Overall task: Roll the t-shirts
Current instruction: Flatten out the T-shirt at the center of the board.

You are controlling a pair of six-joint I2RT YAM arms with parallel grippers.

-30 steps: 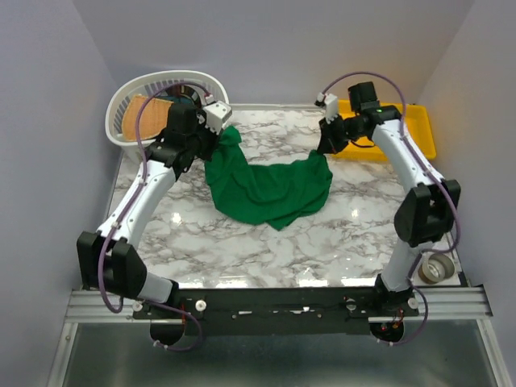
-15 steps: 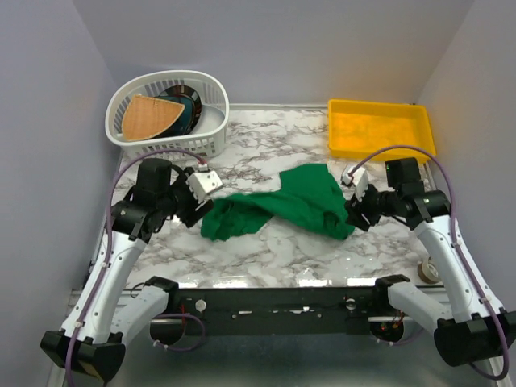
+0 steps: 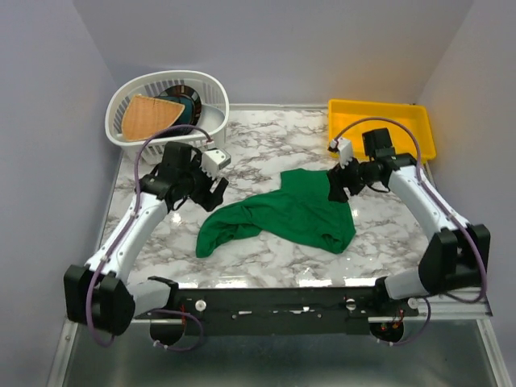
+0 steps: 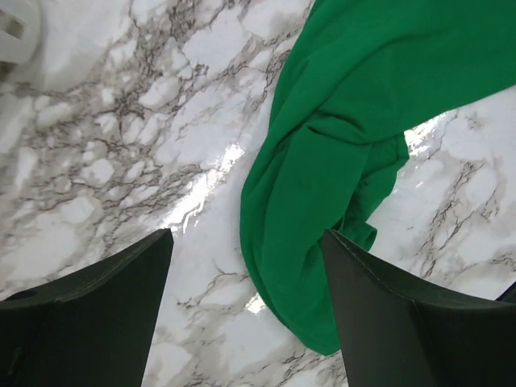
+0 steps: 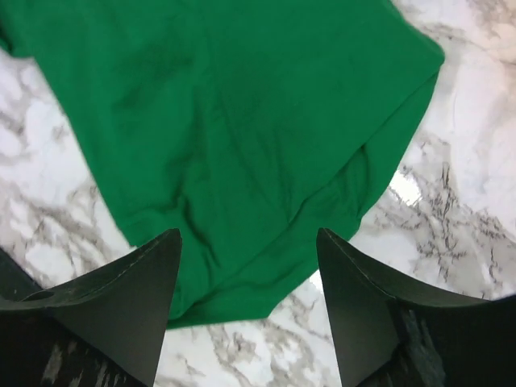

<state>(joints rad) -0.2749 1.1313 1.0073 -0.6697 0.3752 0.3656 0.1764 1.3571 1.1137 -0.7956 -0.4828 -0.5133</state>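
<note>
1. The green t-shirt (image 3: 294, 214) lies loose and rumpled on the marble counter (image 3: 274, 145). It sits mid-counter, a little to the right. Its wide part is on the right, and a bunched tail runs toward the near left.
2. My left end effector (image 3: 214, 192) hangs just beyond the tail's left side, fingers spread wide with nothing between them. On its wrist view I see bare marble and the bunched fabric (image 4: 339, 161) below the gap (image 4: 246, 234).
3. My right end effector (image 3: 339, 187) sits over the shirt's far right edge, also wide open and holding nothing. Its wrist view is mostly green cloth (image 5: 218, 121) below the spread fingers (image 5: 247, 234), with a curved edge of the shirt showing.
4. A white slatted basket (image 3: 121, 133) stands at the far left corner, behind the left arm. It holds a tan item and a dark one.
5. A yellow tray (image 3: 423, 129) sits at the far right corner, just behind the right arm, only a small gap away from the shirt.
</note>
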